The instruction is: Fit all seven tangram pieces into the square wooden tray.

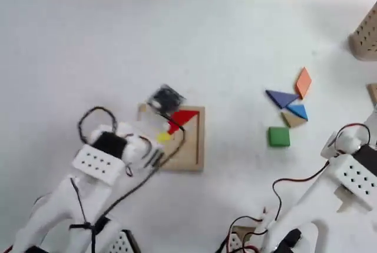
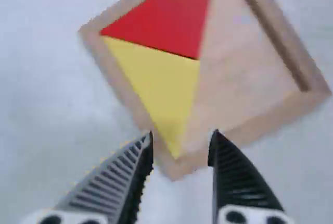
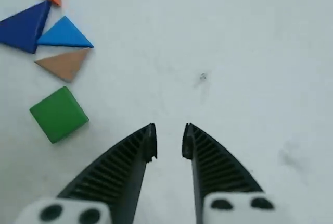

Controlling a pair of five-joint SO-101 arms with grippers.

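Left gripper (image 2: 179, 140) hangs over the tray (image 1: 194, 160) near its 7 o'clock corner, fingers well apart and holding nothing. The red triangle (image 1: 185, 116) and yellow triangle (image 1: 164, 137) lie in the tray edge to edge, and the rest of its floor is bare.

Well apart at the tray's 3 o'clock lie five loose pieces:
- green square (image 1: 278, 136)
- dark blue triangle (image 1: 281, 97)
- tan triangle (image 1: 293, 120)
- light blue triangle (image 1: 298, 110)
- orange piece (image 1: 303, 82)

Right gripper (image 3: 169, 140) sits at their 4 o'clock, fingers slightly apart and empty.

Two of seven look placed. The next move likely calls for picking one loose piece and carrying it to the tray.

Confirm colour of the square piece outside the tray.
Green; the square piece shows best in the right wrist view, near the tan triangle.
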